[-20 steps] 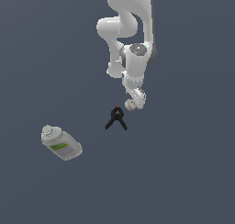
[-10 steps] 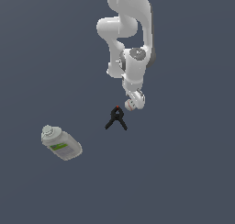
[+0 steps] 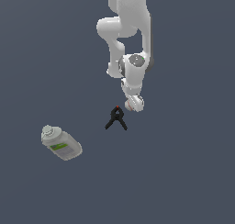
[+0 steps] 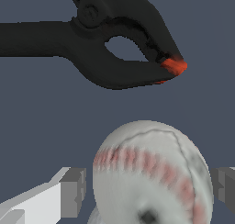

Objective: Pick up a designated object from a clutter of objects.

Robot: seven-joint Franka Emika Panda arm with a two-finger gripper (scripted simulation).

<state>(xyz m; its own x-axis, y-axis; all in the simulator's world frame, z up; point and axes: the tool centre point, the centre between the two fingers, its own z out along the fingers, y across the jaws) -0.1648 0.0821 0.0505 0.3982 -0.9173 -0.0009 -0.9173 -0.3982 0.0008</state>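
The small white ball with reddish seams [image 4: 151, 172] fills the near part of the wrist view and sits between my two grey fingers [image 4: 71, 191]. In the exterior view the ball [image 3: 136, 104] lies under my gripper [image 3: 134, 103], mostly hidden by it. My gripper [image 4: 149, 191] is open and straddles the ball; a narrow gap shows between one pad and the ball. The black clamp [image 3: 116, 118] with a red tip [image 4: 174, 66] lies just beside the ball, apart from it.
A whitish bottle with a green label [image 3: 61, 143] lies on its side toward the exterior view's left, well away from the arm. The floor is flat dark grey [image 3: 183, 172]. The clamp's handles [image 4: 36, 39] reach away from the ball.
The arm has come down a little toward the ball. The ball, clamp and bottle have not moved.
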